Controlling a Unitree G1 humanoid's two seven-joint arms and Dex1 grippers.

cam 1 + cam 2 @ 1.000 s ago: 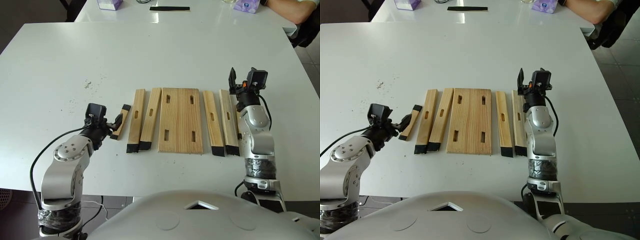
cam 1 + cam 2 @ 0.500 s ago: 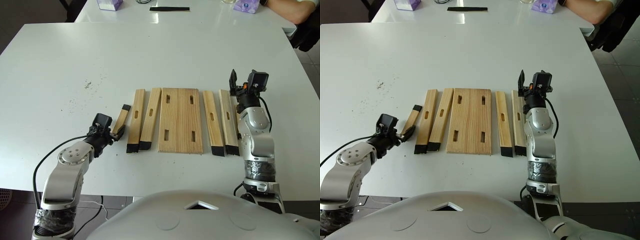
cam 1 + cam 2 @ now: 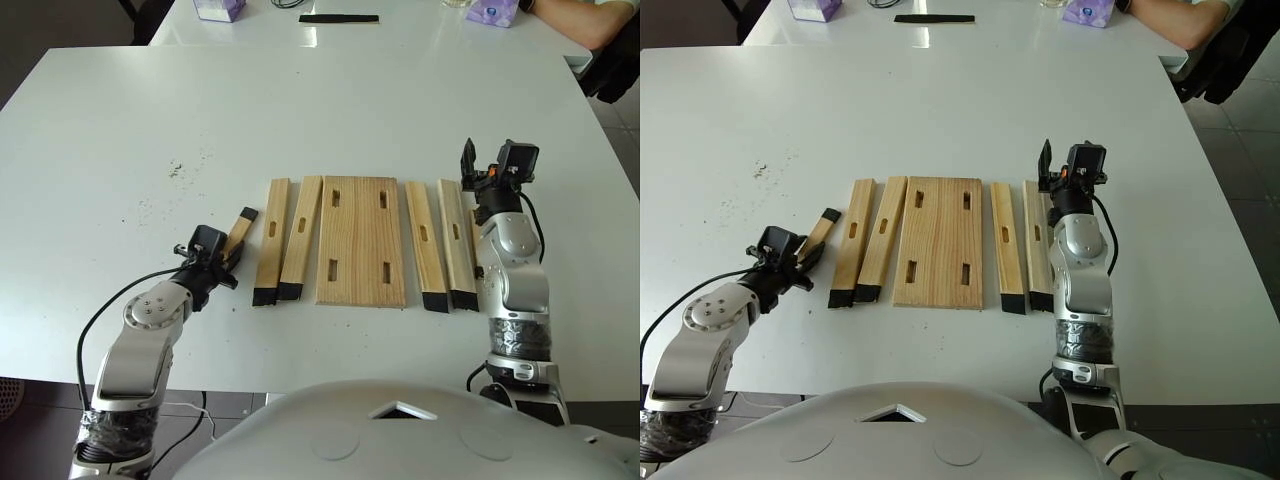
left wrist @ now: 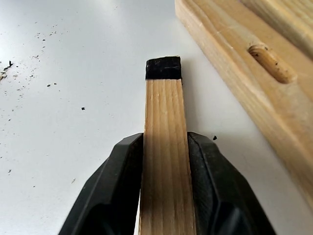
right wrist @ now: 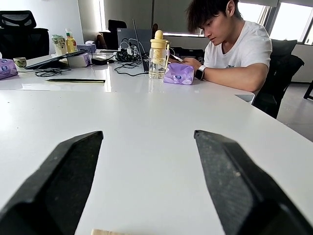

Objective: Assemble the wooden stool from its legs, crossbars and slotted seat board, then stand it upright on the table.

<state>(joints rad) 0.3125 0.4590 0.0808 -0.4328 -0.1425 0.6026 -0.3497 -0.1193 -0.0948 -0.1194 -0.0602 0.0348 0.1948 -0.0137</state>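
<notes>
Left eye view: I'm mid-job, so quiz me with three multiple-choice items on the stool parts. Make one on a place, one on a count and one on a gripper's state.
1. Where does the seat board lie?
A. Between two pairs of legs
B. To the left of all the legs
C. At the table's far edge

2. How many slots are cut in the seat board?
A. Two
B. Four
C. Six

3. What is the state of the left gripper?
A. Open above the table
B. Shut on the seat board
C. Shut on the crossbar

Answers:
1. A, since two legs lie flat on each side of the board.
2. B, since there are two slots near the board's far end and two near its near end.
3. C, since the left wrist view shows both fingers pressed against the sides of the black-tipped stick.
</notes>
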